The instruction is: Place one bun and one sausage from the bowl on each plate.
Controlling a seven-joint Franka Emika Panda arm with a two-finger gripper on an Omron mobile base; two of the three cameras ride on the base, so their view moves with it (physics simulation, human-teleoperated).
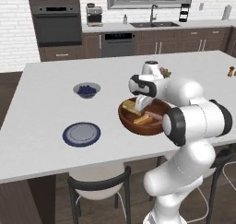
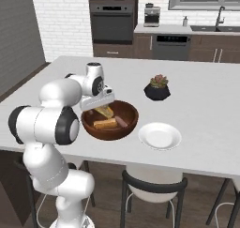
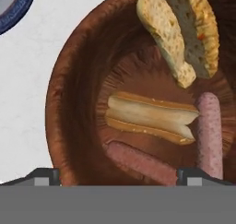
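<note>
Blue plate (image 1: 81,134): you see it lower left, bare.
Bowl (image 1: 130,122): centre frame, holding two buns (image 3: 150,118) and two sausages (image 3: 140,163).
Gripper (image 1: 140,104): jaws spread wide over your bowl, gripping nothing.
White plate (image 2: 160,136): right of bowl, bare.

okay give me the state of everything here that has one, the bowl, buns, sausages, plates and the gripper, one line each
wooden bowl: upright, holding both buns and both sausages
bun in the middle: lying flat, split side showing
other bun: leaning on the bowl wall
sausages: lying in the bowl
blue plate: bare
white plate: bare
gripper: open over the bowl, fingers holding nothing
</note>
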